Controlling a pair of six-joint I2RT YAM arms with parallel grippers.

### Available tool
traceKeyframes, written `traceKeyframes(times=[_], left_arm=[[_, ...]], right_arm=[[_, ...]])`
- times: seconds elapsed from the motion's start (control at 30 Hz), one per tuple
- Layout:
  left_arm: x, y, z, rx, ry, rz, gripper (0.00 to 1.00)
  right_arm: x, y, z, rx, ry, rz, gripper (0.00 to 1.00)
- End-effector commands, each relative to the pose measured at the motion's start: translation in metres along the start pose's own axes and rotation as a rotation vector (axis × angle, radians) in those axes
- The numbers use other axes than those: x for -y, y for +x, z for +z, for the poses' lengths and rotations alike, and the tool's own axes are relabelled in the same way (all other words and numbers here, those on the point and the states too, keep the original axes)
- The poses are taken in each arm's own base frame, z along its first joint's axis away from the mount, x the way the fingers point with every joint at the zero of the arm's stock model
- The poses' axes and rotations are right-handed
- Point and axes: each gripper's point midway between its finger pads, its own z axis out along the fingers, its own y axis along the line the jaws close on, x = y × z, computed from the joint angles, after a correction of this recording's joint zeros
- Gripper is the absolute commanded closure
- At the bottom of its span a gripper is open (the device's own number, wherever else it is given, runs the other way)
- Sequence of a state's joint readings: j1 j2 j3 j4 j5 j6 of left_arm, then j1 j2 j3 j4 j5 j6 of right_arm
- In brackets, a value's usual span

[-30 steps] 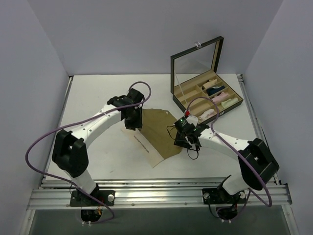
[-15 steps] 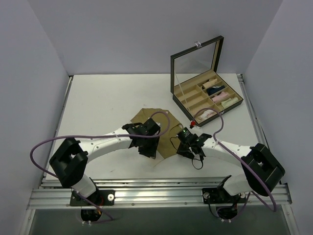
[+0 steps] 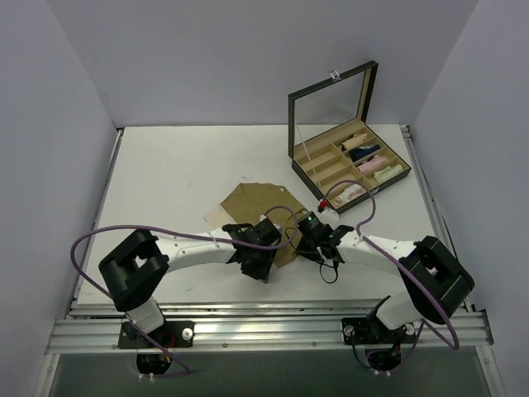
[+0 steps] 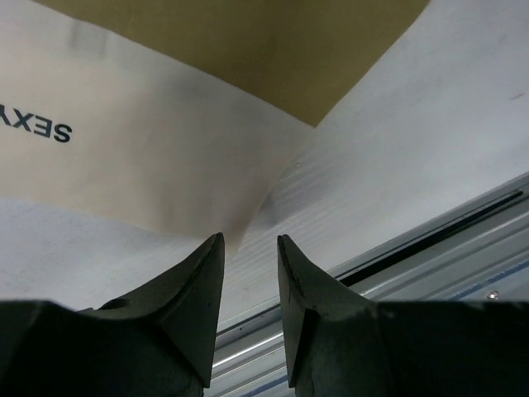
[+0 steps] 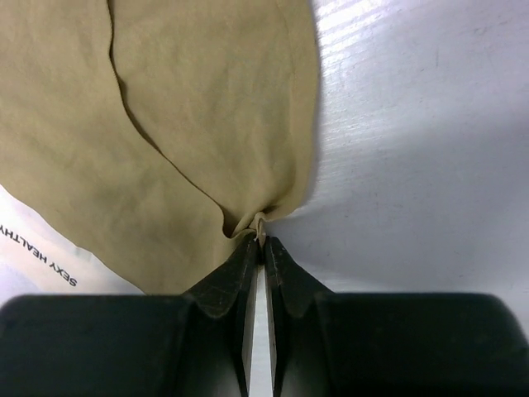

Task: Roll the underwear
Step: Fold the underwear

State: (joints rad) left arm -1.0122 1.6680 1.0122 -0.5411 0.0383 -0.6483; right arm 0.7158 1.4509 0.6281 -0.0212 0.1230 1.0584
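Between right fingers point(image 5: 227, 285), tan underwear point(image 5: 207, 107) edge

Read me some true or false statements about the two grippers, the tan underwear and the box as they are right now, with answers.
1. The right gripper is shut on an edge of the tan underwear. True.
2. The left gripper is clamped on the pale waistband. False: its jaws stand open, the band's corner just ahead of them.
3. The box has its lid closed. False: the lid stands open.
4. The underwear lies on the table, outside the box. True.
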Motion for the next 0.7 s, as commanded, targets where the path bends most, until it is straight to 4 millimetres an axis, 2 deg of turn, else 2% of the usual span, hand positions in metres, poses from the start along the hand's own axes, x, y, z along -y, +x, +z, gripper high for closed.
traceKeyframes(times=[0.0, 0.17, 0.33, 0.43, 0.47, 0.53, 0.57, 0.67], left_arm=[[0.004, -0.004, 0.008, 0.032, -0.004, -0.001, 0.59], [-0.001, -0.008, 0.015, 0.053, -0.036, 0.004, 0.58], [-0.005, 0.002, 0.032, 0.023, -0.066, 0.017, 0.59], [-0.005, 0.007, 0.039, 0.002, -0.080, 0.026, 0.68], [-0.004, 0.007, 0.040, -0.004, -0.077, 0.026, 0.82], [-0.003, 0.007, 0.042, -0.017, -0.085, 0.026, 0.93], [-0.003, 0.008, 0.039, -0.031, -0.095, 0.031, 0.96], [0.017, -0.002, 0.023, -0.013, -0.051, 0.056, 0.98]], right_arm=[[0.036, 0.006, 0.004, -0.016, 0.120, -0.018, 0.95], [0.037, 0.005, 0.001, -0.017, 0.122, -0.014, 0.98], [0.040, 0.007, -0.001, -0.022, 0.126, -0.018, 0.99], [0.042, 0.006, -0.002, -0.019, 0.128, -0.019, 1.00], [0.043, 0.005, -0.003, -0.017, 0.128, -0.016, 1.00], [0.044, 0.004, -0.004, -0.013, 0.131, -0.006, 1.00], [0.045, 0.001, -0.005, -0.005, 0.133, 0.002, 1.00], [0.053, -0.005, -0.010, 0.001, 0.166, 0.007, 1.00]])
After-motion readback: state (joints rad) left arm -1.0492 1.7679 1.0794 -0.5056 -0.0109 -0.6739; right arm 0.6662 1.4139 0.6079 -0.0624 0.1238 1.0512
